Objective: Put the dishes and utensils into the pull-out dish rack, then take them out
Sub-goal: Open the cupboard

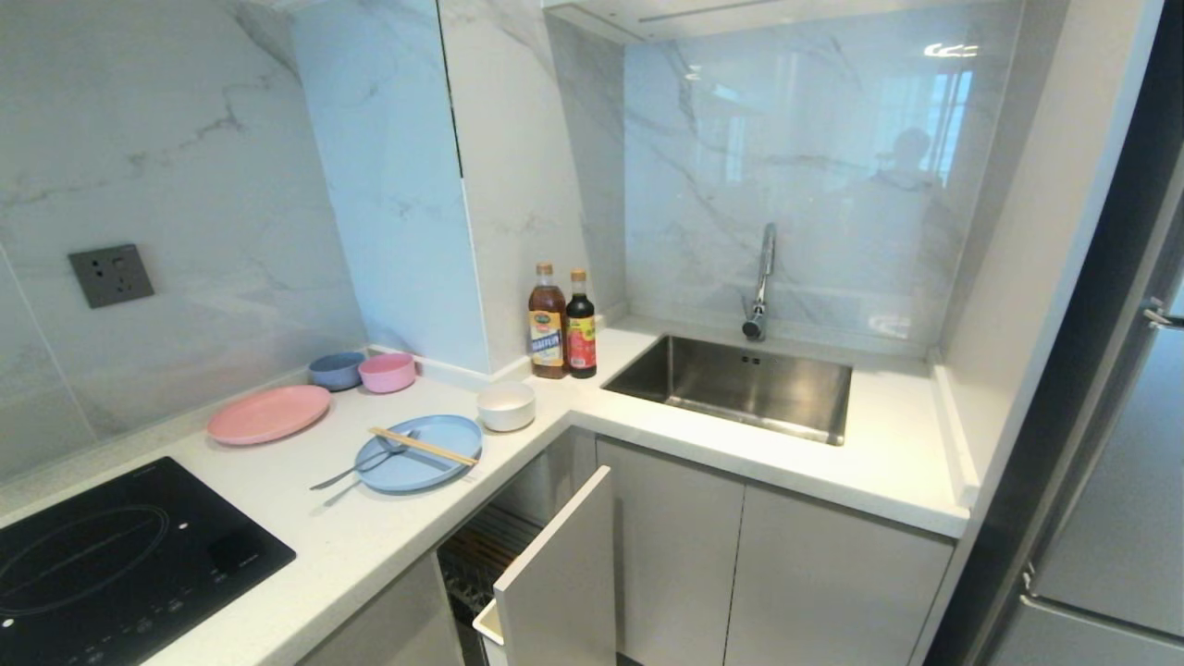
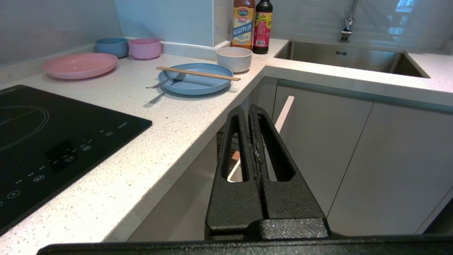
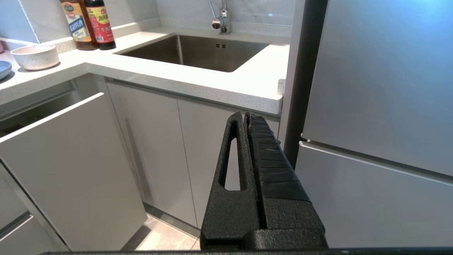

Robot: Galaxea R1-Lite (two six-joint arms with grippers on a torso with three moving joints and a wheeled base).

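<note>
The plate [image 1: 421, 453] lies on the bench [image 1: 314, 536] left of the sink [image 1: 740, 384], bearing the fork [image 1: 363, 464] and chopsticks [image 1: 424, 446] (bowl [image 1: 506, 405] beside). The rack [image 1: 518, 573] stands pulled out below. Left tool [image 2: 252, 111] and right tool [image 3: 244, 116] hang pressed together, empty.

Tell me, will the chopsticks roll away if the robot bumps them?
Probably: the chopsticks lie loosely across the blue plate, resting on its rim, so a nudge could slide them off. They look thin and light, likely stiff wood.
</note>
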